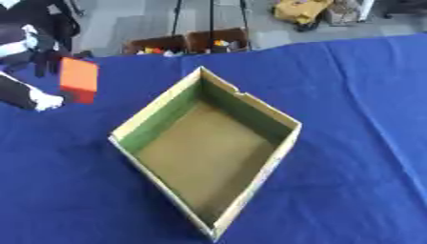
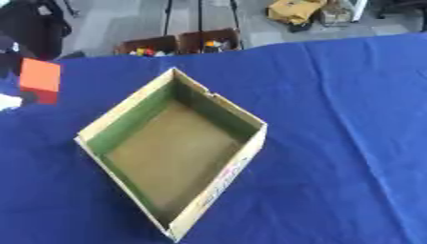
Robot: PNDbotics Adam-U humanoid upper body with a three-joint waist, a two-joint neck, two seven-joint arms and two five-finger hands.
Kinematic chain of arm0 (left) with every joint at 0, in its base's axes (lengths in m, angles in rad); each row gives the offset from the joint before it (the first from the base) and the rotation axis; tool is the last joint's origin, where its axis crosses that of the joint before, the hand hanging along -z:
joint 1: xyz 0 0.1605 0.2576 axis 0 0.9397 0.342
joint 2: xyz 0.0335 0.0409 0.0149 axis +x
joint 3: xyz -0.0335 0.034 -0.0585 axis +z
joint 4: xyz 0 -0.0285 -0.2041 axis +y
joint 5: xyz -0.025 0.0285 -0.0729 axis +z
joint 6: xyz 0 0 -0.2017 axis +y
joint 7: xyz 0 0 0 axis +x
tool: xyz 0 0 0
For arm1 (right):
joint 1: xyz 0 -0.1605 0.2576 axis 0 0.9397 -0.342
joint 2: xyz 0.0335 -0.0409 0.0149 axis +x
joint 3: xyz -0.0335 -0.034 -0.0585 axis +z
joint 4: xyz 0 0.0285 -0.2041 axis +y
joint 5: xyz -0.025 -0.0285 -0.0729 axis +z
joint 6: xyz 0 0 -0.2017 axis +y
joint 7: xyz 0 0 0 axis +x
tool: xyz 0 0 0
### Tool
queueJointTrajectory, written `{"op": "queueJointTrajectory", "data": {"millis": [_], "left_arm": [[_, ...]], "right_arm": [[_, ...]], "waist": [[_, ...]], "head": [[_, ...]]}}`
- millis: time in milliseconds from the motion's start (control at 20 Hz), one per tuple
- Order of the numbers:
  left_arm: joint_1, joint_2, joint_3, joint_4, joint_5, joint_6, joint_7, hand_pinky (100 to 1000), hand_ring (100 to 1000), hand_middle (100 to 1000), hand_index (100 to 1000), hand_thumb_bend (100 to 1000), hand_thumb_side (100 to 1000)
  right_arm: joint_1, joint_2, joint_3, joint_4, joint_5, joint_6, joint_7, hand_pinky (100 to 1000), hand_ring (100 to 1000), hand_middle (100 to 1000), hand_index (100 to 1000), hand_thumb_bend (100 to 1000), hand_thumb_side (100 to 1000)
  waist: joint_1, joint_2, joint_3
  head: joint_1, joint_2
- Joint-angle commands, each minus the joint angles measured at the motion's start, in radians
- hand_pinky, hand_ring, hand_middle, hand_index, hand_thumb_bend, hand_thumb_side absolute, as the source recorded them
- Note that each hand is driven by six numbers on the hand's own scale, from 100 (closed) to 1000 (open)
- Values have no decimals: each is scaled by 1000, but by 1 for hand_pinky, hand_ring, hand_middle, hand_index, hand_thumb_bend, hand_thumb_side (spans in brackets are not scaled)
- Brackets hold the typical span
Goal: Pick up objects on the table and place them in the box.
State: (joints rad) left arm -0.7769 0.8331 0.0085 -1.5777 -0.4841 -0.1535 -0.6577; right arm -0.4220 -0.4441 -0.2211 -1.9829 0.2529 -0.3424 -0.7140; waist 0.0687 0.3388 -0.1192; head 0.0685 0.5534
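An open cardboard box [image 1: 208,152], green on its inner walls, is set cornerwise in the middle of a table [image 1: 350,143] draped in blue cloth. The box's brown floor is bare. To its left, apart from it, an orange block [image 1: 78,78] is seen at the view's left edge, just beside the left hand [image 1: 42,101], of which only a pale part shows; the block is held in that hand, above the table. The right hand is out of sight.
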Motion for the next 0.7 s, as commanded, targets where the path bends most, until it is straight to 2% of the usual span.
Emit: {"op": "queueJointTrajectory", "data": {"millis": [50, 350, 700], "left_arm": [[-53, -2, -7, -29, 38, 13, -14, 151, 435, 447, 568, 100, 331], [-123, -124, -53, -7, 47, 16, -83, 143, 430, 436, 556, 100, 338], [-149, -268, -93, 49, -67, -4, -120, 150, 434, 441, 560, 100, 340]], "right_arm": [[-13, -24, -2, -17, -7, 0, 3, 759, 726, 763, 762, 100, 538], [-20, -19, 0, -17, -12, -4, 6, 759, 726, 762, 761, 100, 535], [-28, -8, 1, -17, -15, -6, 7, 759, 726, 762, 761, 100, 534]], "waist": [[15, -45, -4], [12, -45, -12], [11, -41, -21]], "head": [[7, 1], [14, -4], [23, -14]]}}
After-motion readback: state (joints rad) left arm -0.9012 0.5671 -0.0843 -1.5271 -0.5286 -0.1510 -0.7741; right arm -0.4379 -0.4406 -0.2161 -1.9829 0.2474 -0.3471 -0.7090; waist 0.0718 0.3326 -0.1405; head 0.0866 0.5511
